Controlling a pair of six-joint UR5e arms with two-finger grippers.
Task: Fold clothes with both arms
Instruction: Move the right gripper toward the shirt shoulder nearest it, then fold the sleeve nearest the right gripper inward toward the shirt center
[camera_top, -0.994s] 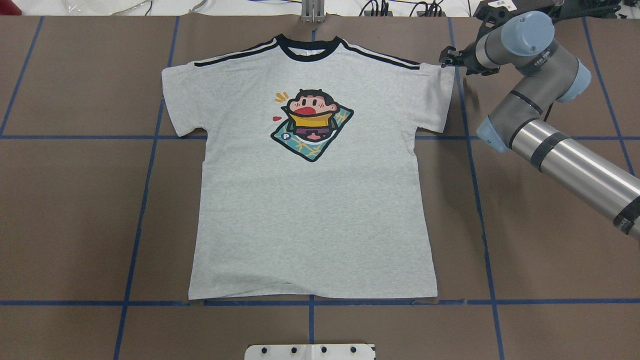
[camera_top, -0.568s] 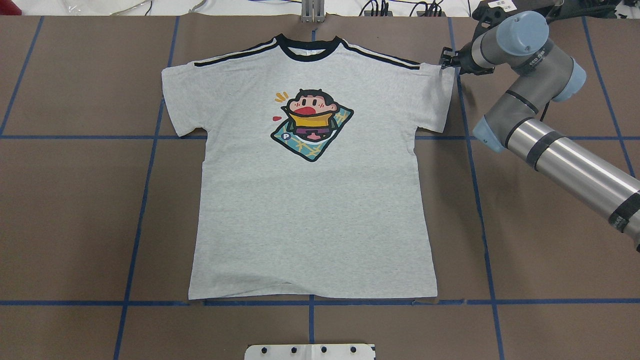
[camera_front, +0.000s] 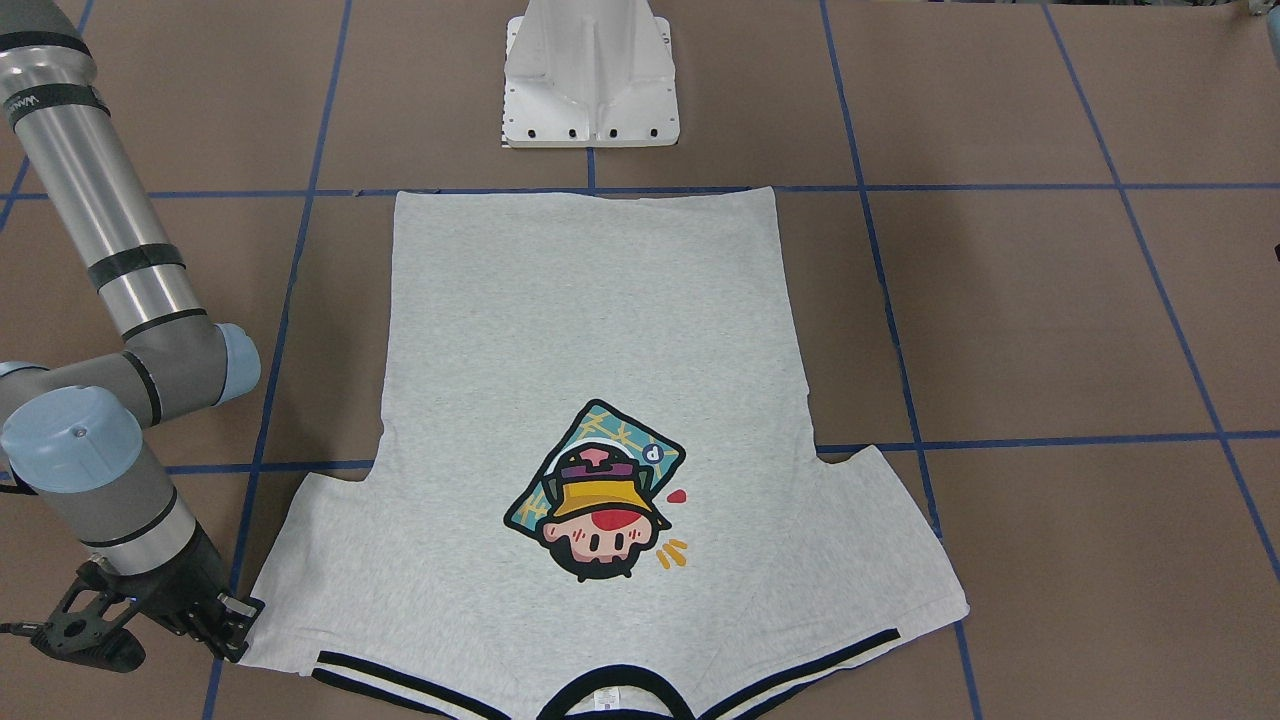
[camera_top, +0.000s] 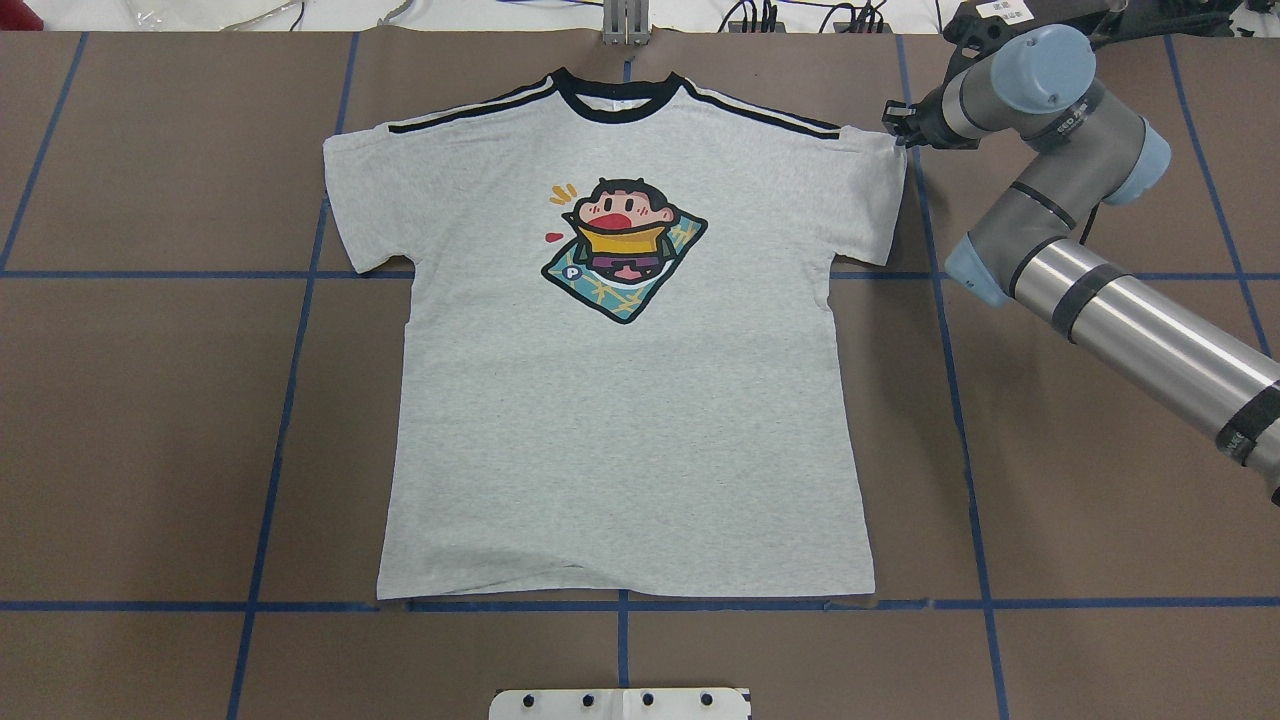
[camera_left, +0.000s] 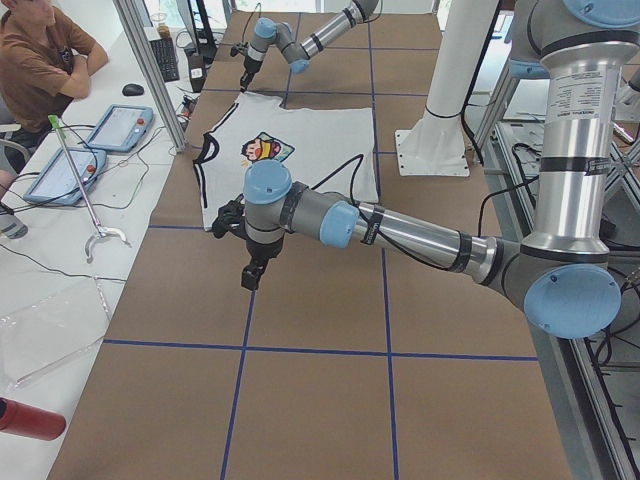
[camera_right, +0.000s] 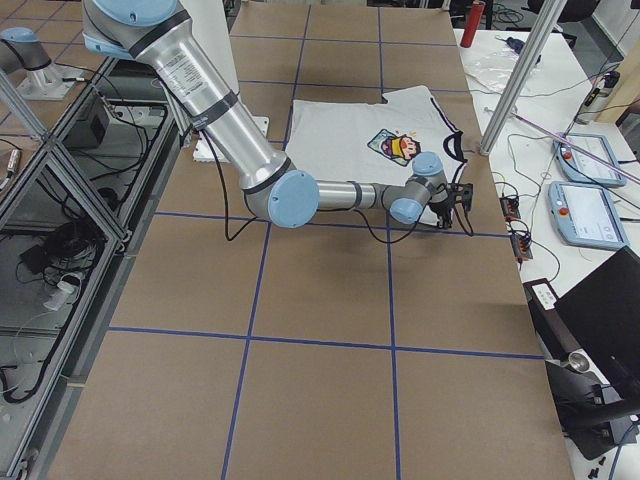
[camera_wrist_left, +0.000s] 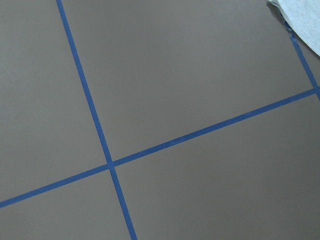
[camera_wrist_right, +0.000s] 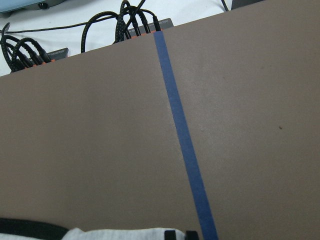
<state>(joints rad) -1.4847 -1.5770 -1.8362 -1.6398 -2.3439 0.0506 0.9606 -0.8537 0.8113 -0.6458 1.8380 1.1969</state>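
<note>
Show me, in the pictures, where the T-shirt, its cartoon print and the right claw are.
T-shirt (camera_top: 620, 450), overhead view: plain grey cloth below the print.
cartoon print (camera_top: 622, 243), overhead view: the yellow hat.
right claw (camera_front: 238, 625), front-facing view: between its fingertips, at the sleeve corner.

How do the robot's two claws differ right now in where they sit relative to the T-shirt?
The right claw is at the T-shirt's sleeve corner, by the striped shoulder; the left claw hangs over bare table, apart from the shirt. The right claw shows in the overhead view; the left claw only in the left-side view. Both are black.
</note>
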